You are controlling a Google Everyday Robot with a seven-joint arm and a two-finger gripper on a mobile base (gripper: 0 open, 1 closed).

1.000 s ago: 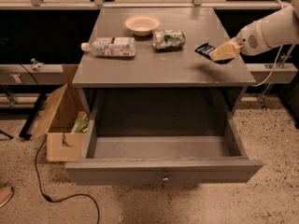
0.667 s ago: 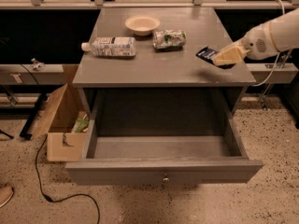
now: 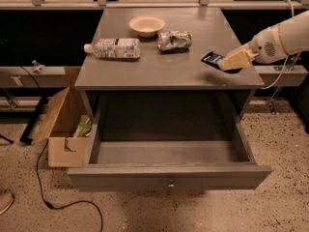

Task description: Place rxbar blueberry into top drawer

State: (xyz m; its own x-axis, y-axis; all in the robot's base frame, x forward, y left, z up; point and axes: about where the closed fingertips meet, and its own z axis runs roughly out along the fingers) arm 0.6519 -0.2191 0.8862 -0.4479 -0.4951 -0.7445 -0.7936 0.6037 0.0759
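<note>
The rxbar blueberry (image 3: pixel 211 58), a small dark navy bar, is at the right side of the grey table top (image 3: pixel 159 66), just above its surface. My gripper (image 3: pixel 230 62), with cream fingers, reaches in from the right on a white arm and is shut on the bar's right end. The top drawer (image 3: pixel 169 170) is pulled fully open below the table top. Its inside is empty and its round knob (image 3: pixel 170 183) faces me. The gripper is above and behind the drawer's right rear corner.
A plastic bottle (image 3: pixel 113 48) lies on its side at the table's left. A pale bowl (image 3: pixel 147 25) and a green-and-white snack bag (image 3: pixel 175 40) sit at the back. An open cardboard box (image 3: pixel 60 129) stands on the floor at the left, with a black cable (image 3: pixel 46 187) near it.
The gripper and the bar have moved slightly towards the table's front edge. The drawer and the other objects have not moved.
</note>
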